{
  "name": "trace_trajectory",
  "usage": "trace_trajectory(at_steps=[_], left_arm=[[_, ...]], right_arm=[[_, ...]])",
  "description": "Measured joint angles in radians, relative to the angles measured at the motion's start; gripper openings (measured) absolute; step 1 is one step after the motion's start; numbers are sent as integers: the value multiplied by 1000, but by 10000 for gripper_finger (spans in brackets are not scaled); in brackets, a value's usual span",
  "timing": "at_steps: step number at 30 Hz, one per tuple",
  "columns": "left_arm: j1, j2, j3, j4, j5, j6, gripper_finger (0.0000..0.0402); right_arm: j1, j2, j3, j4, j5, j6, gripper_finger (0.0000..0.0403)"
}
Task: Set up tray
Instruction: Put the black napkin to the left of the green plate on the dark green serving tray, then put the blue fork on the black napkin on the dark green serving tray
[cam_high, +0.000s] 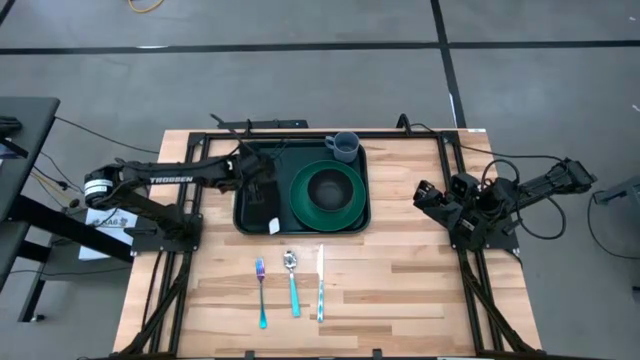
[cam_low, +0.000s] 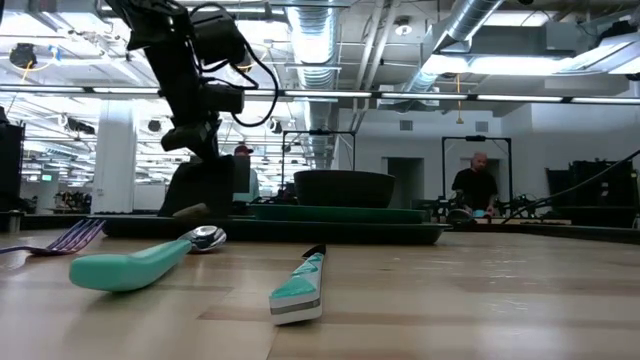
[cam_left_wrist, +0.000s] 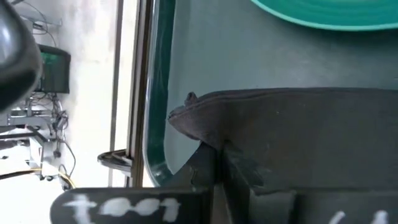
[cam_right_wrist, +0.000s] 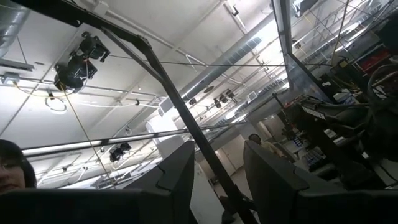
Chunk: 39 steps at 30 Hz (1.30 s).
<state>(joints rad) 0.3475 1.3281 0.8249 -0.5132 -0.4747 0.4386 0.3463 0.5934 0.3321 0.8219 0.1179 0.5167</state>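
Overhead and side views of a two-arm robot at a wooden table (cam_high: 400, 290). The tray (cam_high: 247, 218) lies flat at the far middle of the table, its long side running left to right. On its right part sits a green plate (cam_high: 303, 205) carrying a dark bowl (cam_high: 328, 187); a grey mug (cam_high: 342, 147) stands in the tray's far right corner, touching neither plate nor bowl as far as can be seen.

The left gripper (cam_high: 262, 190) is lowered over the left part of the tray, its fingers clamped on a black napkin (cam_left_wrist: 298, 124). The left wrist view shows the napkin's folded edge held high above the tray floor, near the tray's rim and well apart from the plate. A white tag (cam_high: 275, 227) shows at the napkin's near end.

The right gripper (cam_high: 422, 193) rests at the right side of the table, away from the tray, fingers apart and holding nothing.

In front of the tray, on bare wood, lie a fork (cam_high: 261, 293), a spoon (cam_high: 292, 283) and a knife (cam_high: 320, 283), side by side and apart, each with a teal handle.
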Motion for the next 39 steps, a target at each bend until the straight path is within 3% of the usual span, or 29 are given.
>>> trace_trajectory(at_steps=[8,16,23,33,39], left_arm=[[20,15,1,15,50,48,1],[15,93,2,46,48,55,30],[12,125,2,63,-91,56,53],[12,125,1,90,-57,55,129],[-4,124,39,96,-161,25,179]], right_arm=[[0,0,0,0,13,0,131],[-2,0,0,-3,15,0,131],[-2,0,0,-6,14,7,131],[-2,0,0,-7,13,8,131],[-2,0,0,-7,13,8,131]])
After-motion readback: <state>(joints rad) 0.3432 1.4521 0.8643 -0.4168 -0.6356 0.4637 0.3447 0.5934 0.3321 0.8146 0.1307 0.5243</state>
